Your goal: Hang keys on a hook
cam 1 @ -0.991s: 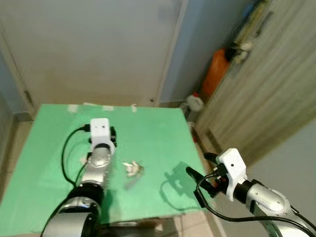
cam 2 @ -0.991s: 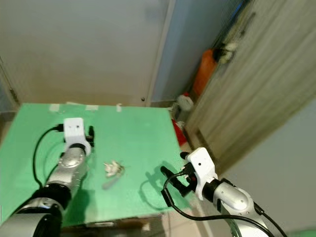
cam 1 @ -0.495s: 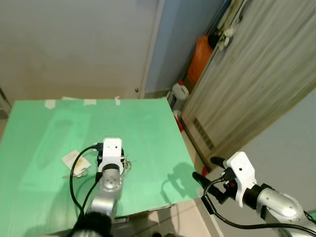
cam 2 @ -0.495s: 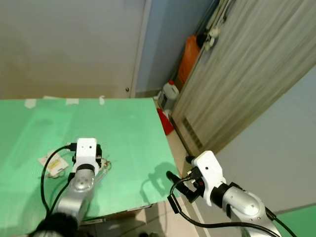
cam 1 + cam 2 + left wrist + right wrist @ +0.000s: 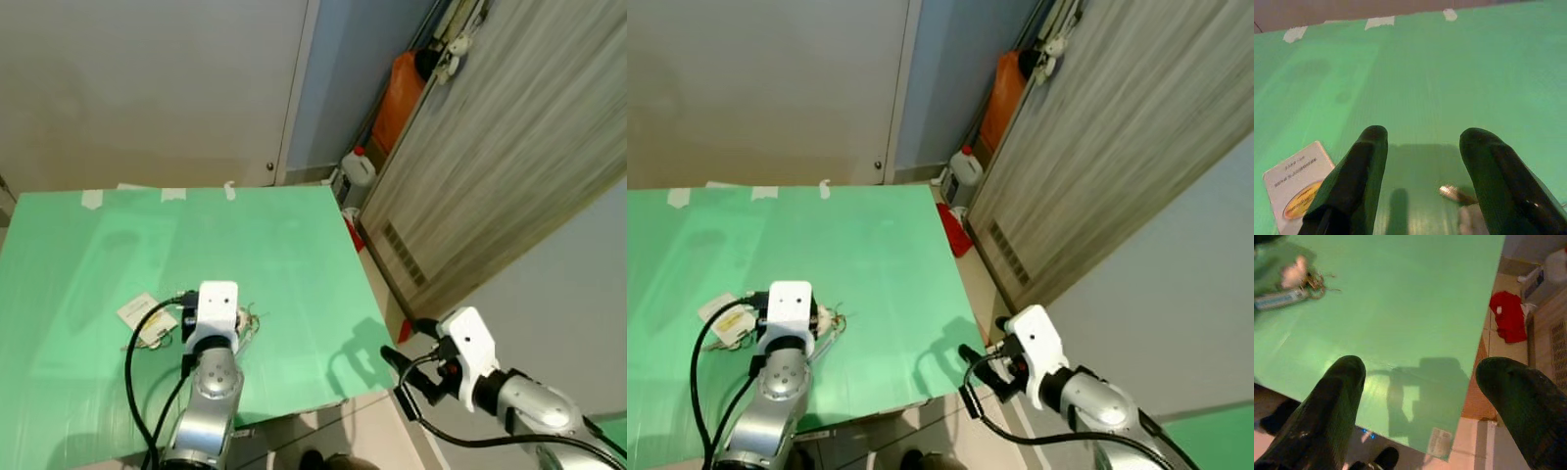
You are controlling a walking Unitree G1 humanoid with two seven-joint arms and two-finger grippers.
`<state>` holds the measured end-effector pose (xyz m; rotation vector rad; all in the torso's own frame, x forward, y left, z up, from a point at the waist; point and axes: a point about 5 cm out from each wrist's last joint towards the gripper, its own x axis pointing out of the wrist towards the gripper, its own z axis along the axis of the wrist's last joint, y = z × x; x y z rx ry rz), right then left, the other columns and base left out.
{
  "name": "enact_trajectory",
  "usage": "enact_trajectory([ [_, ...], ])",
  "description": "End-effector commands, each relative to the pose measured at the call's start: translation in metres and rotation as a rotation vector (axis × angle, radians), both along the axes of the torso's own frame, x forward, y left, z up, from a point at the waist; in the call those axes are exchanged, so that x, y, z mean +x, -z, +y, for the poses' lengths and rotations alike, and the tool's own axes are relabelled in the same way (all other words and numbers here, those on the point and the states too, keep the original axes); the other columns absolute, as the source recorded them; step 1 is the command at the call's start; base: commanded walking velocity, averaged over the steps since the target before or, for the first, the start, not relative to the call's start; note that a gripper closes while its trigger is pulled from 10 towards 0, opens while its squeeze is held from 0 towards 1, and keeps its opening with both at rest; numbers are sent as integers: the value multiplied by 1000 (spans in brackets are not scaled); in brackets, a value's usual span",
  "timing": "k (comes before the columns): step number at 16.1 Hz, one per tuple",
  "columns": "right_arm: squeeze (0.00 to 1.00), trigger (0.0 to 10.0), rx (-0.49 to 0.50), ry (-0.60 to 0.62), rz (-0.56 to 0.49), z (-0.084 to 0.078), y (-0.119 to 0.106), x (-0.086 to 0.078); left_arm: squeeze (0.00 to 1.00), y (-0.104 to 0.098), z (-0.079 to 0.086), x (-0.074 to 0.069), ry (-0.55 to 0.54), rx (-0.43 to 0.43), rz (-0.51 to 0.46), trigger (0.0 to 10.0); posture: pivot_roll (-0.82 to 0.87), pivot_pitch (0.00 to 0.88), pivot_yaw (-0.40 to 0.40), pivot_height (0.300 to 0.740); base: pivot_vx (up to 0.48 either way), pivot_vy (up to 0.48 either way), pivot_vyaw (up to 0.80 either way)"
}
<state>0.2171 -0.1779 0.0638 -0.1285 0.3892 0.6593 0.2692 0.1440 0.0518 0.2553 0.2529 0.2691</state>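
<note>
Matt green table (image 5: 294, 255), metal keys (image 5: 1308, 281), wood-grain door (image 5: 509, 166).

Seen from above: green bench (image 5: 274, 245), left gripper (image 5: 211, 315) poised over keys (image 5: 247, 323) beside a small card (image 5: 145, 315); right gripper (image 5: 405, 364) off the bench edge, orange container (image 5: 404, 96) by wooden door (image 5: 509, 157)

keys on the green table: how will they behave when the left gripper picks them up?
The keys look like a loose bunch with a pale fob and a strap, so they will probably dangle and swing. Thin metal lying flat on the green table may slide away from the open left gripper. Probably light.
</note>
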Motion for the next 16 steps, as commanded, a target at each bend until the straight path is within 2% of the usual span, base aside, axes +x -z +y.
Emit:
enact_trajectory([
  [1, 0, 10000, -17, 12, -3, -10, 0, -1, 0, 1, -10, -1, 46, -18, 20, 10000, -125, 181, -215, 740, 0, 0, 0],
  [4, 0, 10000, -12, 13, -17, -11, -7, -3, 0, 5, -5, 8, 43, -33, 41, 10000, -140, 178, -205, 740, 0, 0, 0],
  [7, 0, 10000, -10, 22, -40, -10, -12, -5, 0, 15, -4, 9, 17, -79, 100, 10000, -156, 178, -193, 740, 0, 0, 0],
  [12, 0, 10000, 11, 21, -58, -6, -17, -4, 0, 26, -14, 12, 72, -120, 139, 10000, -159, 184, -185, 740, 0, 0, 0],
  [16, 0, 10000, 12, 29, -46, -10, -10, -2, 0, 35, -17, 14, 105, -157, 181, 10000, -159, 184, -184, 740, 0, 0, 0],
])
